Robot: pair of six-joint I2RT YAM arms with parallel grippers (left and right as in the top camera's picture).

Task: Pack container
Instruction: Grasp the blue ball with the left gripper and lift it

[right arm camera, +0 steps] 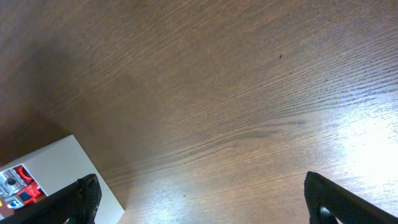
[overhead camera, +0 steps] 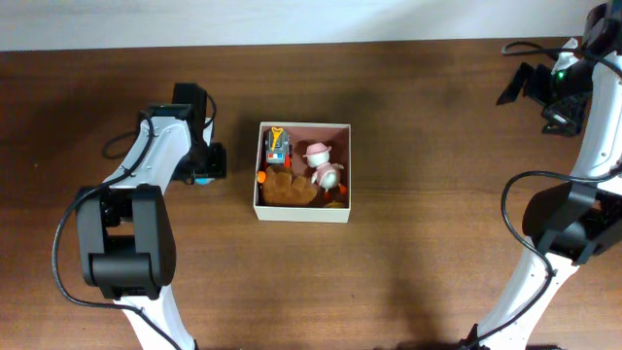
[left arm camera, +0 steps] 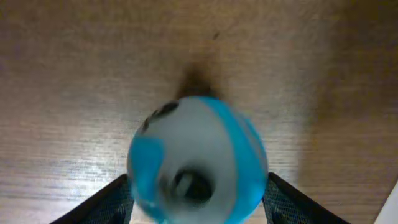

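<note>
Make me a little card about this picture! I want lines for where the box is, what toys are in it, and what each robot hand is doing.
container: middle of the table, open on top
toys inside: colourful toy, doll with a pink hat, brown plush
left gripper: just left of the container, with a blue and white ball between its fingers; the view is blurred, so a firm grip cannot be told
right gripper: open, holding nothing, above bare wood at the far right
table: dark brown wood
</note>
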